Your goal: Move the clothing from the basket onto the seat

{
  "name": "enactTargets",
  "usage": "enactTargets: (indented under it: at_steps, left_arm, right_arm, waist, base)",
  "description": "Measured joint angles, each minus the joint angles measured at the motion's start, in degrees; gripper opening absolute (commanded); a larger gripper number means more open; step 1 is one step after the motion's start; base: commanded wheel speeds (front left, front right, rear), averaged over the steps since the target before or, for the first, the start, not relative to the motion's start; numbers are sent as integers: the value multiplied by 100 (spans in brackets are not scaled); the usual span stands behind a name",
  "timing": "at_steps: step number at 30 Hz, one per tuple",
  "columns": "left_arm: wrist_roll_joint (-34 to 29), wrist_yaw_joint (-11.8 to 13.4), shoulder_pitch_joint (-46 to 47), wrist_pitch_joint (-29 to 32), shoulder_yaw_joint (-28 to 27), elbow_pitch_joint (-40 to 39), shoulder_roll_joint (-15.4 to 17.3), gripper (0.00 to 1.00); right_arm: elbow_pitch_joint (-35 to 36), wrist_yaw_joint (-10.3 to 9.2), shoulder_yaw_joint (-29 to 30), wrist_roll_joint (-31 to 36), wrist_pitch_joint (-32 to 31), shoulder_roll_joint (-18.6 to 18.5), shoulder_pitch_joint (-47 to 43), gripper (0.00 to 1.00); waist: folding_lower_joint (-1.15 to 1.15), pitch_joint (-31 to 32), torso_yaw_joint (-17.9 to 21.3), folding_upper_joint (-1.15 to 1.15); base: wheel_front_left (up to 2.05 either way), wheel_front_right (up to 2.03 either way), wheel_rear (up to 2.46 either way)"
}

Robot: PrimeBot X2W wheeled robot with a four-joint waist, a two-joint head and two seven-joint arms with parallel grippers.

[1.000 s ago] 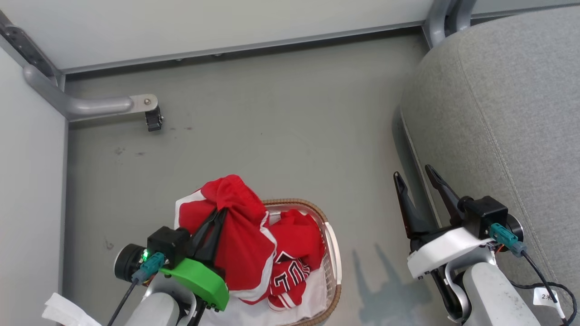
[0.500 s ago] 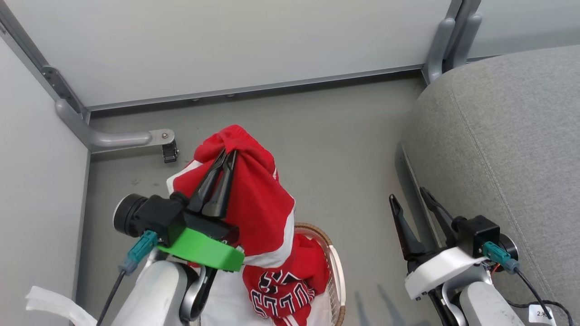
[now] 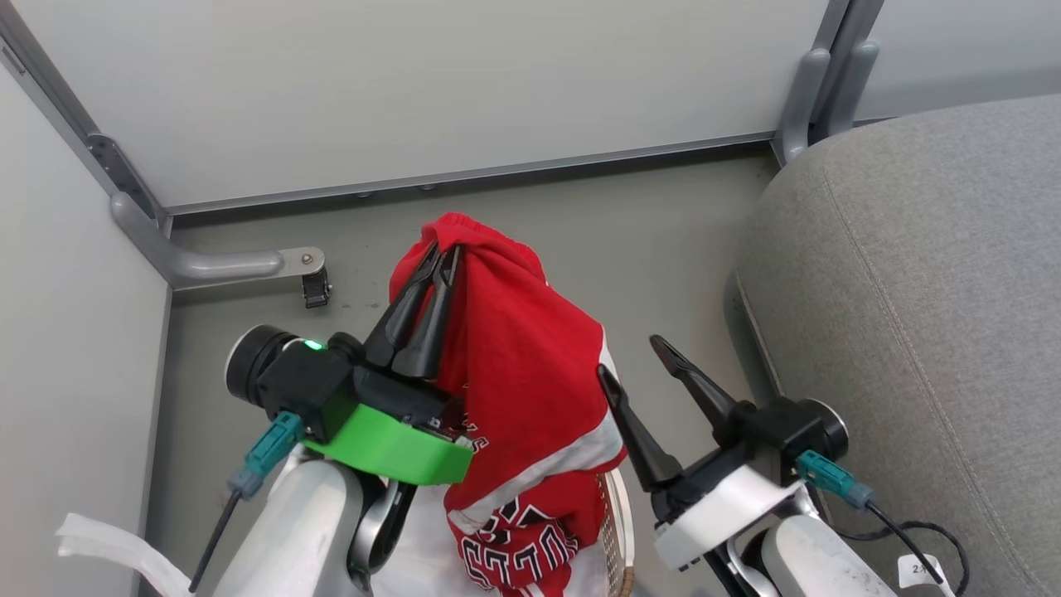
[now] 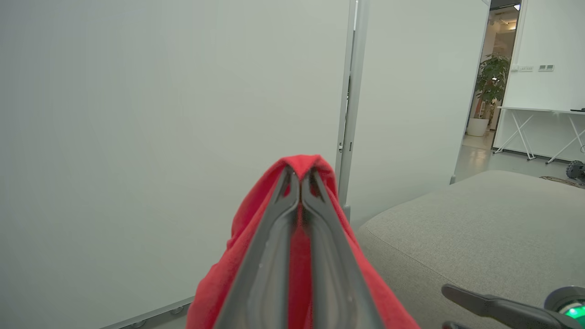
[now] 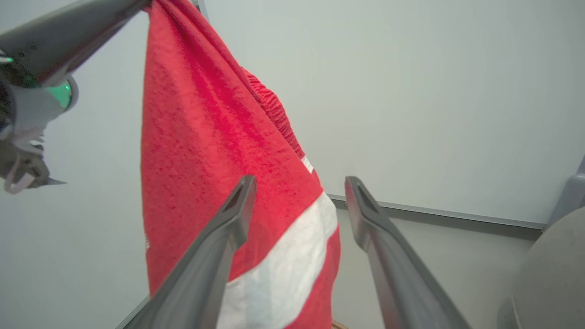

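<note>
The red shorts (image 3: 522, 356) with a white stripe hang in the air, pinched at their top fold by my left gripper (image 3: 443, 251), which is shut on them (image 4: 299, 171). Below them the red jersey (image 3: 518, 543) with black-and-white lettering lies in the basket (image 3: 620, 531), of which just a slice of rim shows at the bottom edge. My right gripper (image 3: 632, 356) stands open right beside the shorts' lower hem, its fingers (image 5: 233, 210) close to the cloth (image 5: 215, 151) without gripping it. The grey seat (image 3: 920, 315) fills the right side.
White partition panels (image 3: 414, 83) close off the back and left, with a grey metal foot and caster (image 3: 311, 286) on the floor at the left. Grey floor (image 3: 646, 224) lies between the basket and the seat. A white strip of cloth (image 3: 108, 547) shows at the lower left.
My left gripper has lifted the shorts higher out of the basket and carried them rightward. My right gripper has swung left, from the seat's edge to the shorts. The camera has tilted up.
</note>
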State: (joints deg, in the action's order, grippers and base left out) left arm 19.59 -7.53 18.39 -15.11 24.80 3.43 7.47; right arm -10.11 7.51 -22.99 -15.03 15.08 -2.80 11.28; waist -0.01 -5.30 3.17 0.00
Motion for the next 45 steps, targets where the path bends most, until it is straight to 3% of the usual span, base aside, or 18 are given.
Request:
enactTargets:
  at_steps: [8,22,23,24,25,39,40,41,42,45]
  left_arm:
    - [41,0,25,-1,243,33,-57,0]
    - [152,0,102,-1,717,86,-165,0]
    - [154,0,102,-1,742,88,-168,0]
    - [155,0,102,-1,760,88,-171,0]
    - [164,0,102,0,779,91,-176,0]
    - [189,0,103,-1,764,88,-196,0]
    - [188,0,103,-1,749,86,-201,20]
    - [175,0,103,0,715,70,-207,84]
    - [170,0,103,-1,699,74,-209,100]
    - [114,0,102,-1,617,97,-210,100]
  right_arm:
    - [137,0,-964,99,3,2,580,100]
    - [-837,1,-1395,192,7,-2,1251,100]
    - [-882,1,-1401,183,7,0,1271,80]
    - [-920,1,-1401,149,7,1,1291,31]
    - [-971,1,-1406,96,7,0,1308,0]
    - [-1161,1,-1254,-167,7,0,1337,0]
    - [-1147,1,-1249,-172,7,1,1336,0]
    - [-1131,1,-1246,-177,7,1,1333,0]
    - [-1116,1,-1236,-181,7,0,1330,0]
    - [-1048,1,-1181,-182,7,0,1298,0]
  waist:
    - [0,-3,-86,0]
    - [0,77,-379,0]
    - [0,81,-399,0]
    - [0,83,-414,0]
    - [0,84,-431,0]
    - [0,38,-400,0]
    - [0,32,-391,0]
    - [0,27,-379,0]
    - [0,23,-368,0]
    - [0,12,-303,0]
  base:
    - [0,0,0]
    - [0,0,0]
    - [0,0,0]
    - [0,0,0]
    - [0,0,0]
    - [0,0,0]
    - [0,0,0]
    - [0,0,0]
    - [0,0,0]
    - [0,0,0]
